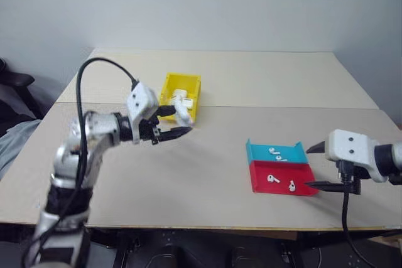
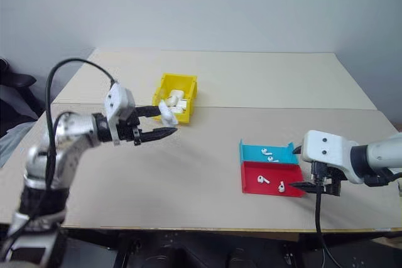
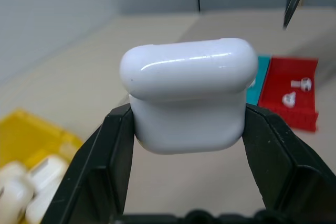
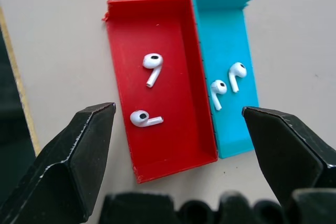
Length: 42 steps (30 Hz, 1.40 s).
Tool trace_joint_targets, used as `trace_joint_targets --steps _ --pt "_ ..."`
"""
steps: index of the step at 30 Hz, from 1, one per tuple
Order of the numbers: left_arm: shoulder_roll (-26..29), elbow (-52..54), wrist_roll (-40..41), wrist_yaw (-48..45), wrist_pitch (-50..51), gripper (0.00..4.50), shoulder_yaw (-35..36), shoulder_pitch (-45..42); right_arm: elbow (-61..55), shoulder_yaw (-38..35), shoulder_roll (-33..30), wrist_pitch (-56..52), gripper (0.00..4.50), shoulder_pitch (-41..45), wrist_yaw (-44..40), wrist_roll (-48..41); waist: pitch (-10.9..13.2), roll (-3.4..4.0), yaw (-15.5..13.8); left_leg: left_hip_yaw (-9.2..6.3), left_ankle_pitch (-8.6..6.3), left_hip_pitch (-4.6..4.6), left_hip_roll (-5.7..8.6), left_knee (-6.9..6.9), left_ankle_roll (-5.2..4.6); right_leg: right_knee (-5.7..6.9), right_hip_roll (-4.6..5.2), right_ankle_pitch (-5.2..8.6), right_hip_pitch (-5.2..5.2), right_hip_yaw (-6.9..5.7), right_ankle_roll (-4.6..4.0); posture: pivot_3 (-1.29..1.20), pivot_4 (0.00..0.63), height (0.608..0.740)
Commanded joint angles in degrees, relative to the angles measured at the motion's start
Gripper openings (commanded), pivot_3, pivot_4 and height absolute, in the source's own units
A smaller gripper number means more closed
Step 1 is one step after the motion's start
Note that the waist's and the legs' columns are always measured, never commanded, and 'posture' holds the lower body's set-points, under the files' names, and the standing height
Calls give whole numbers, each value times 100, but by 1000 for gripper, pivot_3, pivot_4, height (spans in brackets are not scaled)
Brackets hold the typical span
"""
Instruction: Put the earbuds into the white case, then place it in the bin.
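Observation:
My left gripper (image 1: 181, 120) is shut on the white case (image 3: 186, 98), a glossy rounded box with its lid open, held in the air just in front of the yellow bin (image 1: 191, 83). Two earbuds (image 4: 152, 67) lie in the red tray (image 4: 173, 145), and two more earbuds (image 4: 227, 83) lie in the teal tray (image 4: 239, 135). Over the near right side of these trays my right gripper (image 4: 178, 113) hangs open, pointing down at them with nothing between its fingers.
Several other white cases (image 1: 179, 97) lie inside the bin. The two shallow trays sit side by side near the table's front right. The table's front edge (image 1: 188, 225) runs close below the trays. A seam crosses the tabletop behind them.

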<state>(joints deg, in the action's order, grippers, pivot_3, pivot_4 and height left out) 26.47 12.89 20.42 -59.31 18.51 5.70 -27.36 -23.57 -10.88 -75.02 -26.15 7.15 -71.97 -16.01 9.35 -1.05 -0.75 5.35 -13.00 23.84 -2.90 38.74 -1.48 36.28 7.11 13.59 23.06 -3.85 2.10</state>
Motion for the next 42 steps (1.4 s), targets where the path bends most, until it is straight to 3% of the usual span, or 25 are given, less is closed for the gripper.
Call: trace_joint_targets --steps 1,6,13,16,18,24,28,42 --pt "-360 131 211 -13 -1110 2788 37 340 -36 304 -252 573 4500 192 -223 314 0 0 -4 5 -1 1 1 -1 -1 -5 0 0 0 1 0 0 150 740" --pt "-732 -194 384 -587 -2235 2788 -313 1044 -70 1117 -87 306 4500 981 -379 401 -3 4 30 10 -8 1 2 3 -13 -13 3 -2 1 11 5 0 150 740" --pt "-796 -391 332 -887 -3091 2788 -694 1608 -38 2466 673 -1286 4500 2329 -191 815 -8 13 19 -2 -6 -1 -9 -1 -9 -6 -7 -5 7 6 -6 0 150 740" --pt "-758 -308 267 -849 -3292 2788 -777 1697 -262 2597 717 -1568 3969 2371 -200 789 -9 14 -14 -10 -8 10 -3 3 -14 -14 0 -5 9 3 -3 0 150 740" --pt "-676 -263 191 -842 -3371 2788 -828 1716 -310 2728 785 -1789 3382 2467 -147 851 -10 15 3 -9 -14 12 -2 8 -23 -17 4 -8 8 5 1 0 150 740" --pt "-519 -236 257 -867 -3540 2788 -944 1655 -221 3141 914 -2069 3382 2654 -10 1133 -16 26 11 -13 -15 9 -5 4 -24 -10 0 -7 12 3 0 0 150 740" --pt "-498 -222 262 -843 -3592 2788 -1025 1612 -179 3278 1004 -2112 2500 2651 116 1292 -17 28 10 -12 -15 10 -5 4 -24 -13 0 -7 11 3 0 0 150 740" --pt "-406 -353 142 -734 -3773 2788 -1141 1523 322 3711 1427 -2084 2500 2605 480 1850 -19 31 12 -7 -15 10 -4 3 -24 -13 -1 -7 12 2 0 0 150 740"
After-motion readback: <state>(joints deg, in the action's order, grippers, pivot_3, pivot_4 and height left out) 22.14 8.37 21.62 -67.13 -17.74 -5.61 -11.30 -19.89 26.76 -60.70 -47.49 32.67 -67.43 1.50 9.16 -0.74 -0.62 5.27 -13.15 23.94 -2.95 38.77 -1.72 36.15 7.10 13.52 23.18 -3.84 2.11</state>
